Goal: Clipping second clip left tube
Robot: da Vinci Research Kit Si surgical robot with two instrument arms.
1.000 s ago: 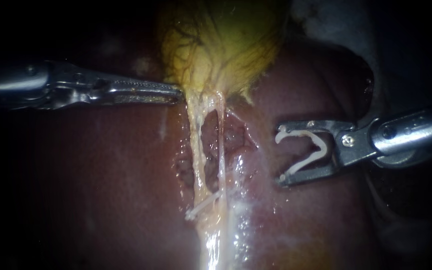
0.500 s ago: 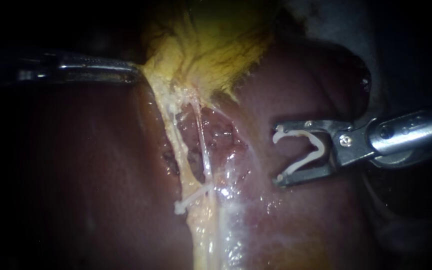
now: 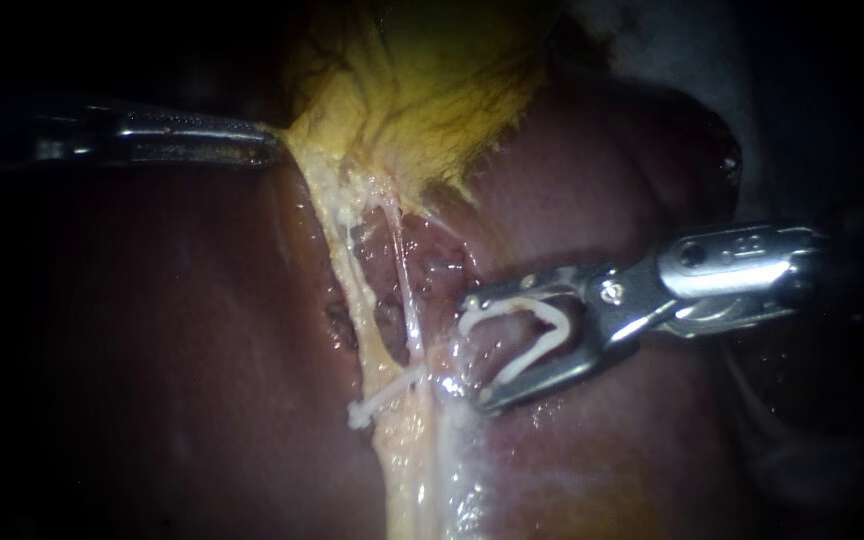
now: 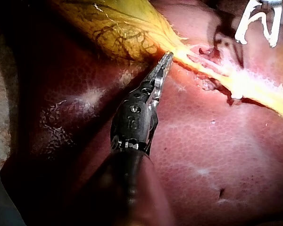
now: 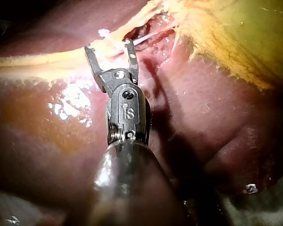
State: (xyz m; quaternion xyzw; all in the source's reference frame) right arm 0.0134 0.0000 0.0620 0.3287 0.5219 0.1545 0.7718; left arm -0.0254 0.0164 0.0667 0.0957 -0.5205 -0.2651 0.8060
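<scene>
My left instrument (image 3: pixel 264 146) (image 4: pixel 166 58) is shut on the lower edge of the yellow gallbladder (image 3: pixel 422 90) and holds it stretched to the left. Two pale tubes run down from there: the thicker left tube (image 3: pixel 350 285) and the thin right tube (image 3: pixel 408 290). A white clip (image 3: pixel 384 393) lies across them low down. My right instrument (image 3: pixel 474 352) (image 5: pixel 108 46) carries an open white clip (image 3: pixel 512 335) between its wide-set jaws. The jaw tips lie just right of the tubes, a little above the placed clip. No tube is between the jaws.
Dark red liver (image 3: pixel 202 350) surrounds the tubes on both sides. A raw dissected patch (image 3: pixel 437 265) lies between the tubes and my right instrument. Wet, shiny tissue (image 3: pixel 452 460) runs down below the placed clip.
My right instrument has moved left and down with its clip, closing on the tubes. Earlier, my left instrument drew the gallbladder's edge up and left; it has held still since.
</scene>
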